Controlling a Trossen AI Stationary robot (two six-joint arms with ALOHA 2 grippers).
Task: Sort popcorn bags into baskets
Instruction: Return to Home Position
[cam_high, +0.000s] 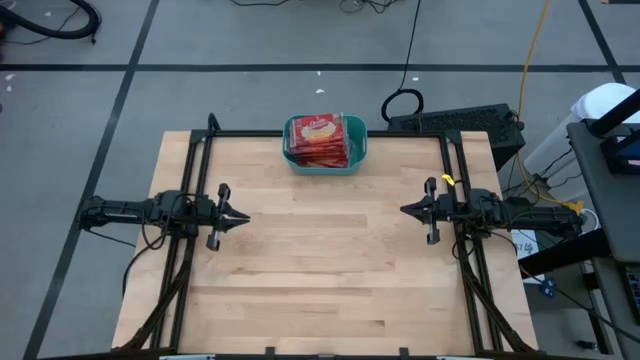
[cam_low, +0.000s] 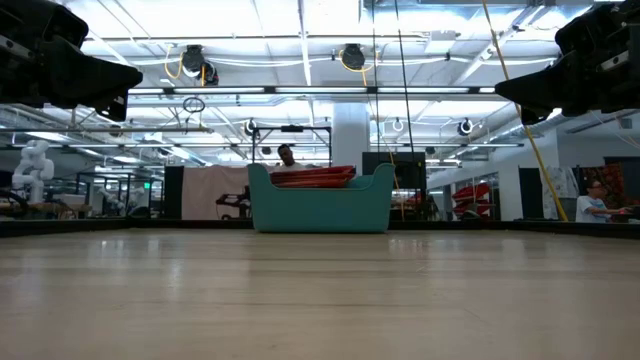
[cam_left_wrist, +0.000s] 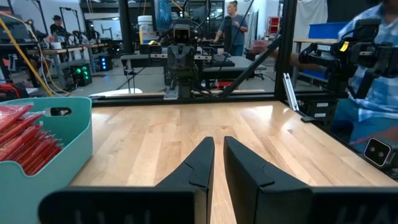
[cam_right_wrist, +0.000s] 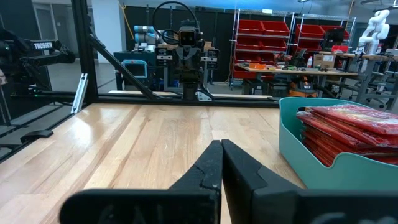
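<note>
The left gripper (cam_high: 244, 216) hangs over the table's (cam_high: 320, 280) left side, fingers slightly apart, holding nothing. At the far edge, mid-table, the teal basket (cam_high: 326, 168) holds the stacked popcorn bags (cam_high: 322, 140). The right gripper (cam_high: 405, 210) hangs over the right side, closed and likewise empty.

Most of the load in the teal basket (cam_high: 325, 168) is hidden. In the low view only the upper edges of the popcorn bags (cam_low: 312, 177) clear the wall. From above, the top packet covers those beneath, so their number cannot be told. The label print is too small to read. Both wrist views cut the basket off at the frame edge. Behind it, what looks like a person (cam_low: 286, 155) is largely blocked.
</note>
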